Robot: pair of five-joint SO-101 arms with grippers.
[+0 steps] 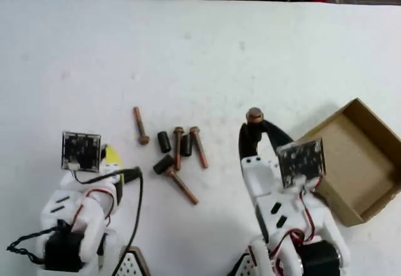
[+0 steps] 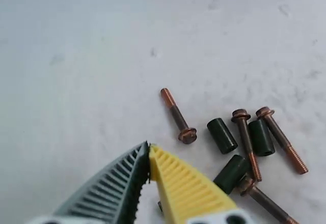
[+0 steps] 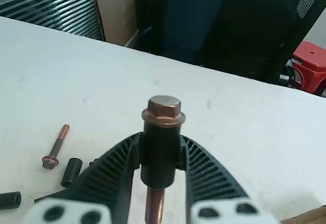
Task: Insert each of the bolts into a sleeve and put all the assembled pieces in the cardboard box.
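My right tool point(image 3: 160, 146) grips 1 sleeve point(image 3: 159, 159) with a bolt point(image 3: 163, 111) through it, near the cardboard box point(image 1: 351, 157); my left tool point(image 2: 148, 151) is pinched together, empty.

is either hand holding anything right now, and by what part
The right hand clamps the black sleeve, with a bolt through it. The left hand is shut, holding nothing.

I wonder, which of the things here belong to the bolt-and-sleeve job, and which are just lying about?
For the job: bolts, sleeves, box, bolt in sleeve held in the right gripper.

Lying about: cable by the left arm, stool and blinds beyond the table.
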